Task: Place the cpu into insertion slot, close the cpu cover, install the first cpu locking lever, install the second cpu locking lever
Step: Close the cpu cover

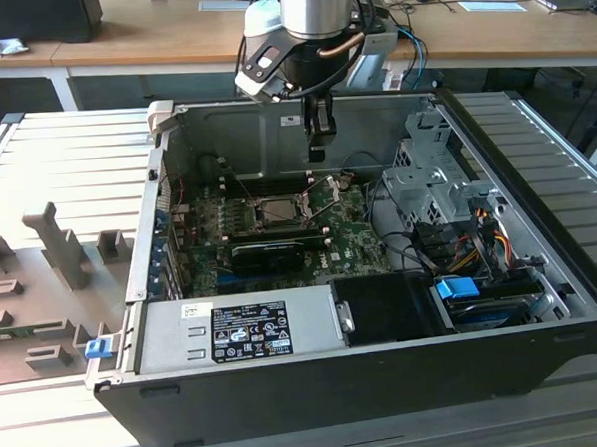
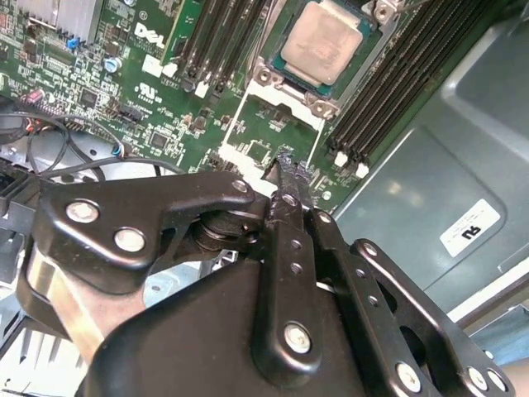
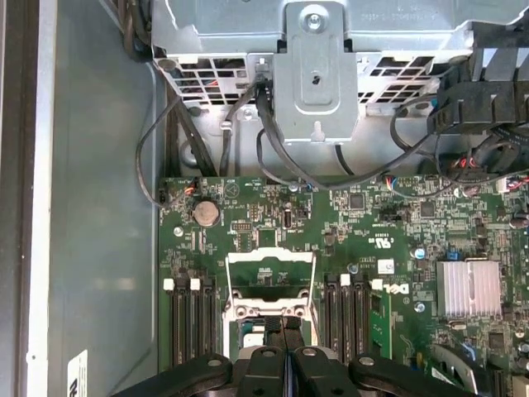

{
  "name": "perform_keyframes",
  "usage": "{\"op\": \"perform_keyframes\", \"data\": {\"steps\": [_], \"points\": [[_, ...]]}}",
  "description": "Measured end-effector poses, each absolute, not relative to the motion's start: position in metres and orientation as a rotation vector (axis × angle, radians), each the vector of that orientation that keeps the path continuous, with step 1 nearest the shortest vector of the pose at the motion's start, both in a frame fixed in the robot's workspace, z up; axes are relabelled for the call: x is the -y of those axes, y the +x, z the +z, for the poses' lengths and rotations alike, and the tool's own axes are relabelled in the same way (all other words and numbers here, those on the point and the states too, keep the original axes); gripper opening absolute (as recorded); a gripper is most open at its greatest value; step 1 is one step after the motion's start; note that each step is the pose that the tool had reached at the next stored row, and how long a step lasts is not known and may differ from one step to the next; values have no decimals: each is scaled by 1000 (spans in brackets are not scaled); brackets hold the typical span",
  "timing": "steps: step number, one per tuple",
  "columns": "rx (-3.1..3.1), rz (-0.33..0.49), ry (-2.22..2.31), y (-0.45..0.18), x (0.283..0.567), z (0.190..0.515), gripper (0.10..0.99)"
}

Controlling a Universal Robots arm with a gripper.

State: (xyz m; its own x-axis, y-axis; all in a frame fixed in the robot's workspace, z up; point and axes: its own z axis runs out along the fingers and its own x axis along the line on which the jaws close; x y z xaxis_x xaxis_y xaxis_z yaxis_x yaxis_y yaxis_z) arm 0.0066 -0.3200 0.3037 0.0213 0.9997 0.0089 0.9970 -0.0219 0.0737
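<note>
Pressed together and pinching nothing, the claw (image 2: 289, 178) hangs over the green motherboard (image 2: 165, 91) inside the open computer case (image 1: 543, 301). By the exterior view, the cpu (image 2: 322, 41) lies in the insertion slot (image 2: 329, 105), at seven o'clock from the claw.

**Chip seated, cover up**

The cpu (image 2: 322, 41), a flat square with a silvery-grey top, lies level in the insertion slot (image 2: 266, 74). The cpu cover (image 3: 271, 258), a thin silver plate with a square window, stands raised at the cpu's 2 o'clock in the exterior view.
</note>
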Motion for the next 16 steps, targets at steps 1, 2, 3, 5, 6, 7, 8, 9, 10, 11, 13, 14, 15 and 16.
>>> {"op": "perform_keyframes", "data": {"steps": [1,2,3,5,6,7,8,9,10,11,13,14,15,16], "points": [[-2164,90,2211,8,320,304,106],[-2164,90,2211,9,320,304,106],[-2164,90,2211,10,320,304,106],[-2164,90,2211,13,320,304,106],[-2164,89,2211,14,320,304,106],[-2164,90,2211,16,320,304,106],[-2164,90,2211,17,320,304,106],[-2164,90,2211,19,320,304,106],[-2164,90,2211,22,320,304,106],[-2164,90,2211,23,320,304,106],[-2164,90,2211,26,320,304,106],[-2164,90,2211,28,320,304,106],[-2164,90,2211,30,320,304,106],[-2164,90,2211,31,320,304,106]]}}
